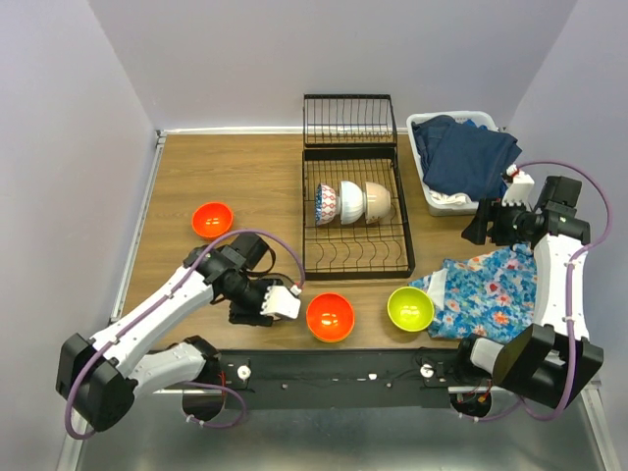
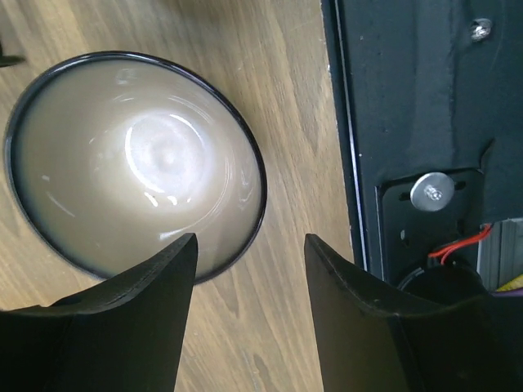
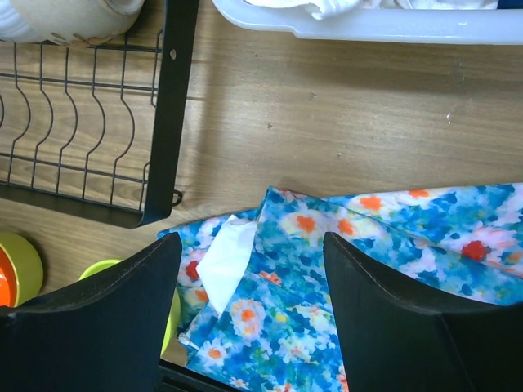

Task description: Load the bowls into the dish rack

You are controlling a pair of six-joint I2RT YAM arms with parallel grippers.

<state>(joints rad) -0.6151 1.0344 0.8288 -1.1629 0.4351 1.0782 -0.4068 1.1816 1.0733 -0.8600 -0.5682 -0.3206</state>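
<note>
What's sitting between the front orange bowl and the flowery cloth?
The lime green bowl sits between the front orange bowl and the flowery cloth; the top view shows it.

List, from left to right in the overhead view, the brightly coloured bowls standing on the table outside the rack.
Far orange bowl → near orange bowl → lime green bowl.

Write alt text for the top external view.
A black wire dish rack on a wooden table holds three small bowls standing on edge, while a far orange bowl, a near orange bowl and a lime green bowl sit on the table. The left gripper, open, is beside the near orange bowl; the right gripper is near a blue floral cloth.
</note>
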